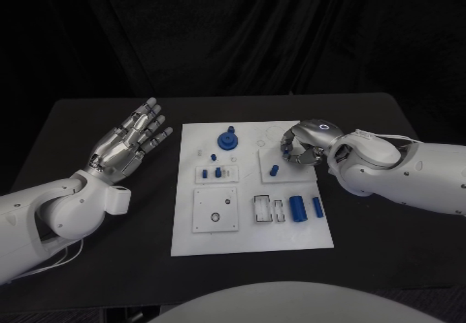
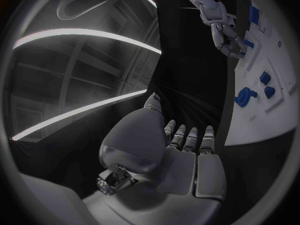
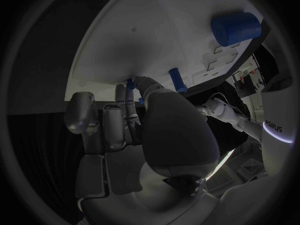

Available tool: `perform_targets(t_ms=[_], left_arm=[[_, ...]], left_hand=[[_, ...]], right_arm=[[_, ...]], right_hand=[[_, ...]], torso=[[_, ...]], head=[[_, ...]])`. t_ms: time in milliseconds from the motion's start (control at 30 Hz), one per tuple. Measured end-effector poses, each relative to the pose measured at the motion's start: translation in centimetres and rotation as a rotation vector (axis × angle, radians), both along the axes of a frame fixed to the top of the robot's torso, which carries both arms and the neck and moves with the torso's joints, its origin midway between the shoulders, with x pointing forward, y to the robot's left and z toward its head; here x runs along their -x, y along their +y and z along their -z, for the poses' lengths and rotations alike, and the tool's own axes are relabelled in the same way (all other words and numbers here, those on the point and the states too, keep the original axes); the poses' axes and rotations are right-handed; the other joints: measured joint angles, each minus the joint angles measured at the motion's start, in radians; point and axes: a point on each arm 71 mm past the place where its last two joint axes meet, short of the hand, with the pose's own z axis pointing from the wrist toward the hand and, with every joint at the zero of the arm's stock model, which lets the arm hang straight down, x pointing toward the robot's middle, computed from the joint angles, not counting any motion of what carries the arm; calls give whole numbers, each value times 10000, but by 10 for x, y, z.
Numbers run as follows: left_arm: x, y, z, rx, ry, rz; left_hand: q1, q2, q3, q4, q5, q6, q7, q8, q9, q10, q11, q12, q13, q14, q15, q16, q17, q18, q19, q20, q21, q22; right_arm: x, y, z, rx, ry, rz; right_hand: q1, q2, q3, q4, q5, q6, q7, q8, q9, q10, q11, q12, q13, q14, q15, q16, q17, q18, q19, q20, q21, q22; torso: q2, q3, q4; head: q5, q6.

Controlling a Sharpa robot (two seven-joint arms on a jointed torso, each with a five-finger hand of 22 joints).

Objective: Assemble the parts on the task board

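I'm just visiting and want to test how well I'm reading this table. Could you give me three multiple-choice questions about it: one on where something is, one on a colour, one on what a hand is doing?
1. Where is the left hand?
A. Over the bare black table beside the task board
B. On the middle of the board
C. Under the table

2. What colour is the round gear-like part near the far edge of the task board?
A. Red
B. Blue
C. Yellow

3. How is the left hand?
A. Gripping a part
B. Curled into a fist
C. Fingers spread, holding nothing

Answers:
1 A, the head view shows it off the board's edge, over the table.
2 B, it is blue against the white board.
3 C, its fingers are apart and nothing lies in them.
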Motion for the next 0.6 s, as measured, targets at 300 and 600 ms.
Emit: perform_targets(t_ms=[300, 600], left_arm=[[0, -1, 1, 8, 32, 35], [-1, 0, 3, -3, 65, 39]], left_hand=[[181, 76, 41, -234, 465, 202, 348, 0, 18, 0, 0, -1, 0, 11, 79, 0, 1, 161, 67, 150, 0, 33], [85, 171, -98, -90, 504, 867, 1075, 117, 111, -53, -200, 73, 17, 11, 78, 0, 2, 159, 65, 148, 0, 32]], right_arm=[[0, 2, 4, 2, 65, -37], [1, 3, 4, -72, 66, -128]], right_hand=[[83, 83, 132, -187, 156, -91, 20, 80, 144, 37, -37, 92, 63, -29, -29, 0, 0, 0, 35, -35, 0, 0], [348, 180, 457, -512, 543, -142, 71, 225, 325, 230, -123, 125, 55, -108, -108, -124, -180, 0, -38, -108, -82, 8]], torso=[[-5, -4, -5], [11, -3, 1]], head=[[19, -22], [36, -25]])
